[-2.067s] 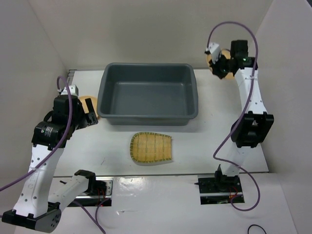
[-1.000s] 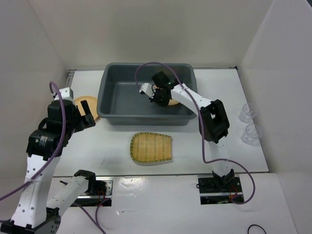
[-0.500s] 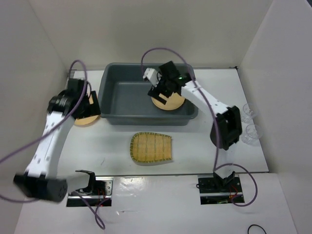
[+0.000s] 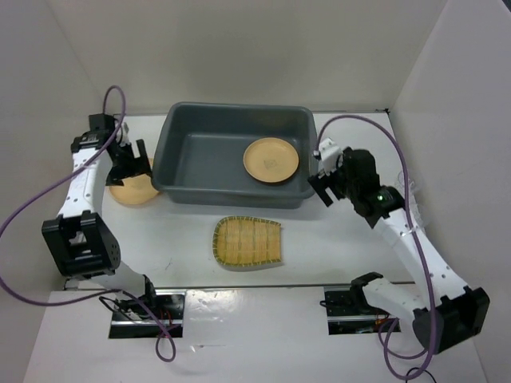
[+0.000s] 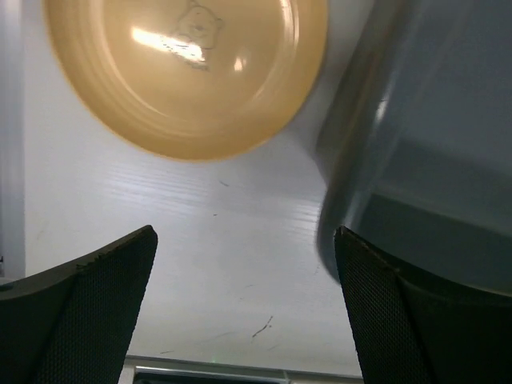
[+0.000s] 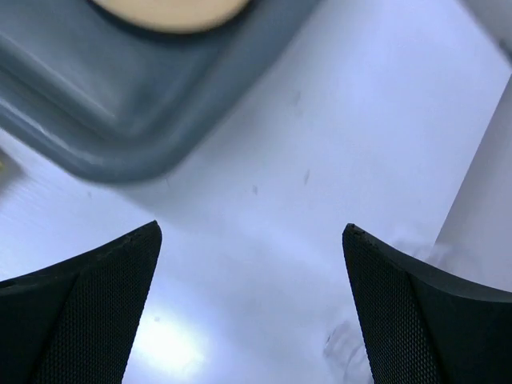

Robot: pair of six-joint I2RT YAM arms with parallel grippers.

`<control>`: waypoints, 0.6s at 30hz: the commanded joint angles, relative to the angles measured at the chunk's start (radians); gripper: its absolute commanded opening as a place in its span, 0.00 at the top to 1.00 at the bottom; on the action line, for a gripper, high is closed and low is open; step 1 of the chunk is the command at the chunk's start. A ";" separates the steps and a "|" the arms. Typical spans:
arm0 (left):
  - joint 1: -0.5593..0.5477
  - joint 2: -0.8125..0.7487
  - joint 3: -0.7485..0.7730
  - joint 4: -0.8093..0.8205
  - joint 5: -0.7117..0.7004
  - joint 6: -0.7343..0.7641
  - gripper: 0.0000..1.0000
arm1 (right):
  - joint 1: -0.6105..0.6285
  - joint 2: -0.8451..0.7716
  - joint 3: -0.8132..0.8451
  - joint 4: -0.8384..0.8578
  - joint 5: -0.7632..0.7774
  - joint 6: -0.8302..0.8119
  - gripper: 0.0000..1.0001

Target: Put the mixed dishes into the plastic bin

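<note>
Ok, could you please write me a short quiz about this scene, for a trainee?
1. True or false: the fan-shaped dish lies inside the plastic bin.
2. How many tan plates are in the bin? A) none B) one C) two
3. Fill in: the left gripper, near the outside plate, is ____.
Key: 1 false, it lies on the table in front of the bin; 2 B; 3 open.
</note>
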 commanded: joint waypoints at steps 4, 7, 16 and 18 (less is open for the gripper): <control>0.080 -0.158 -0.152 0.123 0.029 0.082 0.03 | -0.027 -0.244 -0.198 0.084 0.124 0.120 0.02; 0.080 -0.180 -0.177 0.146 -0.011 0.082 0.03 | -0.027 -0.309 -0.266 0.084 0.138 0.131 0.02; 0.106 -0.002 -0.220 0.131 -0.107 0.000 0.04 | -0.027 -0.331 -0.286 0.084 0.165 0.140 0.02; 0.150 0.038 -0.220 0.131 -0.061 -0.009 0.04 | -0.027 -0.331 -0.286 0.084 0.165 0.140 0.02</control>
